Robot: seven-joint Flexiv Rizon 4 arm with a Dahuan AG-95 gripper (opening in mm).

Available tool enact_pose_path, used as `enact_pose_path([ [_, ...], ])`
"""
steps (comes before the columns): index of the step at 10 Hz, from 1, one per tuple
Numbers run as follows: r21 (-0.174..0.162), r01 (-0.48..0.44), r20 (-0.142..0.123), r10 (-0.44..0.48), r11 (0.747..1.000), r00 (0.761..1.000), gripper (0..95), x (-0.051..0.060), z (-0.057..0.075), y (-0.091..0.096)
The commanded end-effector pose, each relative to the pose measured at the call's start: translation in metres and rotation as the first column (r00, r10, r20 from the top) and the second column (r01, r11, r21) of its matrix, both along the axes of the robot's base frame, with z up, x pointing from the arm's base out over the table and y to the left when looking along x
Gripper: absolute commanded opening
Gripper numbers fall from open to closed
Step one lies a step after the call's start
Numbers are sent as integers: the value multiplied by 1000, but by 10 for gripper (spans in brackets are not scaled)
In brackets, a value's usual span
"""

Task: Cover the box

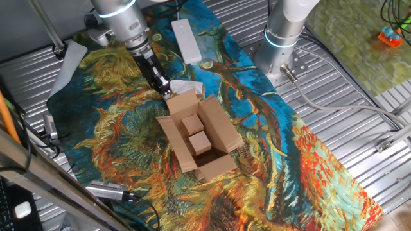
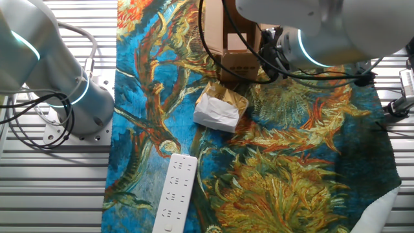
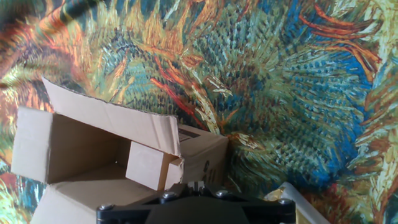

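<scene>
We found the box (image 1: 199, 136) sitting near the middle of the painted cloth (image 1: 308, 160), still plainly uncovered: in one fixed view all four flaps were spread outward and two small cardboard blocks (image 1: 196, 133) lay exposed inside. The gripper (image 1: 164, 89) hung at the box's far-left corner, its tip just beside or touching the far flap (image 1: 182, 101), with the crumpled paper packet (image 2: 217, 111) close behind it. The fingers were closed. We judged that the covering had barely begun: at most the far flap was being nudged inward, and all four flaps remained to be folded over the opening.
</scene>
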State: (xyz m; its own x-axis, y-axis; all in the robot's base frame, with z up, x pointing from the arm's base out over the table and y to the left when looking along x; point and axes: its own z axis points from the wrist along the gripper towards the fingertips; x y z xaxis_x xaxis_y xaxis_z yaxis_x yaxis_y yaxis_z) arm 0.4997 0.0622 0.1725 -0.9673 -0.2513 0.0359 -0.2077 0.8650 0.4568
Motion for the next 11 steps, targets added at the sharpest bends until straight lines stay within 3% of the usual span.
enact_pose_path([
  [1, 25, 4, 16, -4, 1000, 1000, 0, 0, 0, 0],
  [3, 12, 30, 15, -30, 999, 999, 0, 0, 0, 0],
  [6, -2, 96, 34, -96, 995, 995, 0, 0, 0, 0],
  [11, 7, 100, 39, -100, 995, 994, 0, 0, 0, 0],
])
